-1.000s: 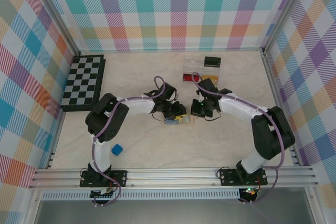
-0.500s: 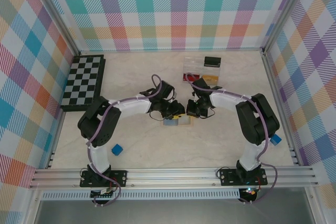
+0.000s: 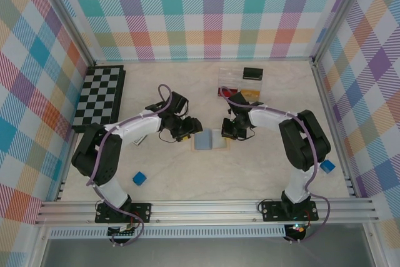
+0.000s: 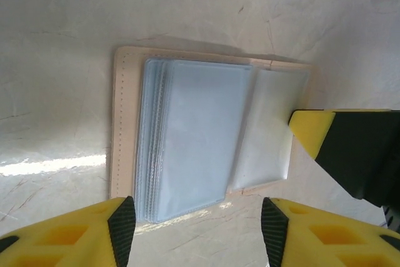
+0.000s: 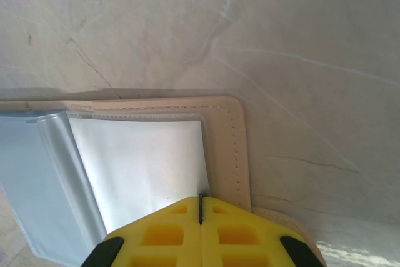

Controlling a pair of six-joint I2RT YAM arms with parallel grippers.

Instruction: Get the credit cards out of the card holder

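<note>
The card holder [image 3: 211, 141] lies open on the table, tan rim outward, with pale blue clear sleeves [image 4: 187, 136] fanned across it. No card shows in the sleeves I can see. My left gripper [image 4: 197, 223] is open with nothing between its fingers, just off the holder's left side [image 3: 190, 130]. My right gripper [image 5: 200, 198] is shut, its tips pressing on the holder's right panel [image 5: 150, 154] near the tan rim [image 3: 230, 132]. A thin red card [image 3: 222, 93] lies inside the clear box. A small dark flat piece [image 3: 140, 140] lies by my left forearm.
A clear plastic compartment box [image 3: 240, 80] stands at the back, right of centre. A chessboard [image 3: 99, 97] lies at the far left. A small blue cube [image 3: 139, 179] sits near the left arm's base. Patterned walls close in three sides.
My left gripper has drawn back leftward off the card holder and opened. The right gripper stays shut at the holder's right edge.
</note>
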